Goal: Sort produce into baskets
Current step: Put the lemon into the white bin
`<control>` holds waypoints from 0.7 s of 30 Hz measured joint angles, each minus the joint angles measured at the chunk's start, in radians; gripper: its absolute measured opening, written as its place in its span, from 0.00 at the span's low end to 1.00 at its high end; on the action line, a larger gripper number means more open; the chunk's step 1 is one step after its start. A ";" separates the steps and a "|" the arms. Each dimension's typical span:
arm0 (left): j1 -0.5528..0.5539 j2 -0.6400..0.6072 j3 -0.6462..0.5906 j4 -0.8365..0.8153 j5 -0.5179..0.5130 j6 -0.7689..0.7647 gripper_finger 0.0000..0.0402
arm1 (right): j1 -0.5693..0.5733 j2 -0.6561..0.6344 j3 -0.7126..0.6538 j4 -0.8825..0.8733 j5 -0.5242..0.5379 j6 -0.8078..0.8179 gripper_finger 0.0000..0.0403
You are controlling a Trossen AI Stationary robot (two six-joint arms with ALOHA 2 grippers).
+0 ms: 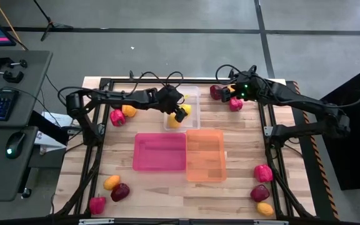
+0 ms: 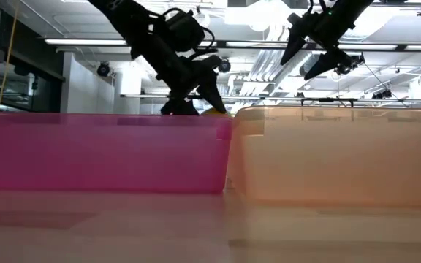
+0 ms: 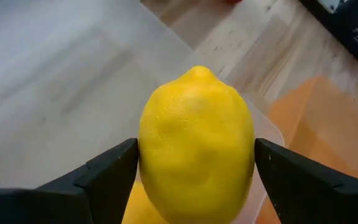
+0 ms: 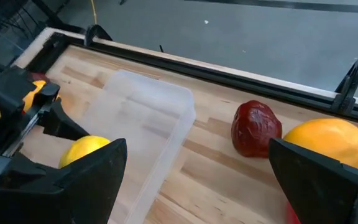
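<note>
My left gripper (image 3: 194, 171) brackets the yellow lemon (image 3: 196, 143) over the clear basket (image 1: 189, 100), fingers barely touching it. Released near the rim, it may roll out. My right gripper (image 1: 233, 92) hangs wide open, empty, above far-corner produce.

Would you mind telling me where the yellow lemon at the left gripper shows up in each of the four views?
High view: the lemon sits centre, over the clear bin's near end, at the left gripper.
Low view: only a yellow sliver above the pink bin's wall.
Left wrist view: fills the middle, between the fingers.
Right wrist view: lower left, over the clear bin.
Shared landmark in all but the low view: the clear bin.
</note>
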 joint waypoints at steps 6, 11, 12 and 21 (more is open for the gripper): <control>0.022 -0.003 0.088 -0.020 -0.003 0.078 0.80 | 0.000 -0.006 0.000 -0.005 0.008 -0.027 0.94; 0.021 -0.009 0.129 -0.040 -0.004 0.099 0.84 | 0.000 -0.006 0.000 -0.018 0.008 -0.025 0.94; 0.021 -0.011 0.139 -0.050 -0.004 0.099 0.84 | -0.001 -0.004 0.000 -0.022 0.013 -0.004 0.94; 0.027 -0.118 0.209 -0.389 -0.064 0.124 0.84 | -0.215 0.135 0.000 -0.204 0.050 0.234 0.94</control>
